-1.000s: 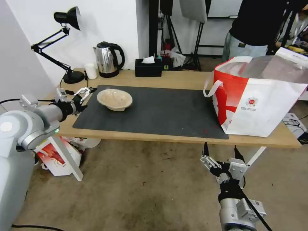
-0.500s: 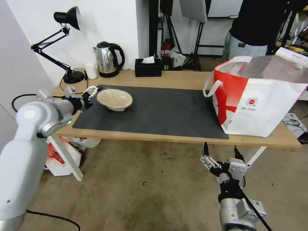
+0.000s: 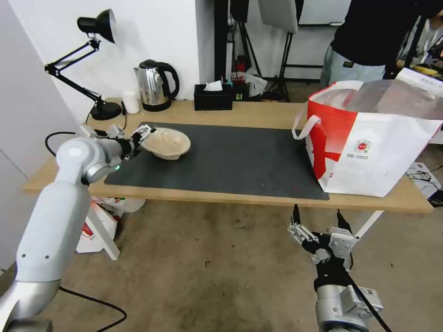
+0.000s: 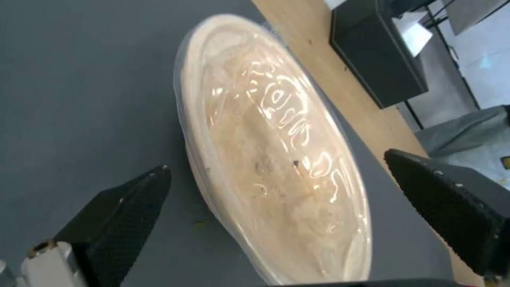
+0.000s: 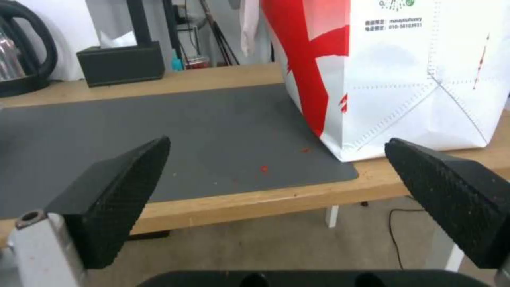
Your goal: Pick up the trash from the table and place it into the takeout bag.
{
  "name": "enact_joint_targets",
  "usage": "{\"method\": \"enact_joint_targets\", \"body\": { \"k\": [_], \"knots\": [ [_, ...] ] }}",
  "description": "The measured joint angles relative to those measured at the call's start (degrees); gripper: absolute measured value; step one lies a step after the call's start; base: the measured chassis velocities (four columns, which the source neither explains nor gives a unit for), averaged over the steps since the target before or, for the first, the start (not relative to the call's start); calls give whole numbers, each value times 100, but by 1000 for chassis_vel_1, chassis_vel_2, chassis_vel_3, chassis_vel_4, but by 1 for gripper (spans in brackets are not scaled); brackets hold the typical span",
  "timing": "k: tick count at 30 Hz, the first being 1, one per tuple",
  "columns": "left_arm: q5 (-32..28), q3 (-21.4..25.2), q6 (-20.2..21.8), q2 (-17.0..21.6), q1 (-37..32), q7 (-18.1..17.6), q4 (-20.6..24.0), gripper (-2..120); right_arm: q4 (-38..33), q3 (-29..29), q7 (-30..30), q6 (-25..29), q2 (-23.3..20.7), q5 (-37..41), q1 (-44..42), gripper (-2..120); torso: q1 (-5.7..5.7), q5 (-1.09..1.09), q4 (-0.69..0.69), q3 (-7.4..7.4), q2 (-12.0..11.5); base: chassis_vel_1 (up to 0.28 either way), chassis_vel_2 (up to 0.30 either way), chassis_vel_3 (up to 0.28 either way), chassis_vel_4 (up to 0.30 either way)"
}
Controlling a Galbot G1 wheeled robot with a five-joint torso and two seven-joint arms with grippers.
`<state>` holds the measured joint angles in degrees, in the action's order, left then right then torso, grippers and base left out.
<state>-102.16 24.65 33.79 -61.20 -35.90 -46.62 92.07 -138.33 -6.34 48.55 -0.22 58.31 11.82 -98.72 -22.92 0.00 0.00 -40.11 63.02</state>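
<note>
The left gripper (image 3: 144, 133) has advanced across the table (image 3: 258, 115) to the shallow beige bowl (image 3: 167, 143) on the dark mat (image 3: 230, 161), its fingers spread wide either side of the rim, gripping nothing. The takeout bag (image 3: 369, 138) stands open at the mat's right end. Below the table edge the right gripper (image 3: 318, 221) hangs released.

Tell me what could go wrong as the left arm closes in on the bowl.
1. The shallow beige bowl has a thin, low rim; the open left end effector may slip off it or push it across the dark grey mat.
2. Residue inside could spill if the bowl tips.
3. The red-and-white takeout bag stands at the far end, so the carry is long.
</note>
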Motion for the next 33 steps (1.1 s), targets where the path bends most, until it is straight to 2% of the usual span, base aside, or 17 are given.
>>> {"method": "enact_joint_targets", "body": {
  "k": [33],
  "knots": [
    [563,-398,53,-457,358,216,-691,100,0,0,0,0,0,0,0,100,0,0,0,0,0,0,0,0,0]
  ]
}}
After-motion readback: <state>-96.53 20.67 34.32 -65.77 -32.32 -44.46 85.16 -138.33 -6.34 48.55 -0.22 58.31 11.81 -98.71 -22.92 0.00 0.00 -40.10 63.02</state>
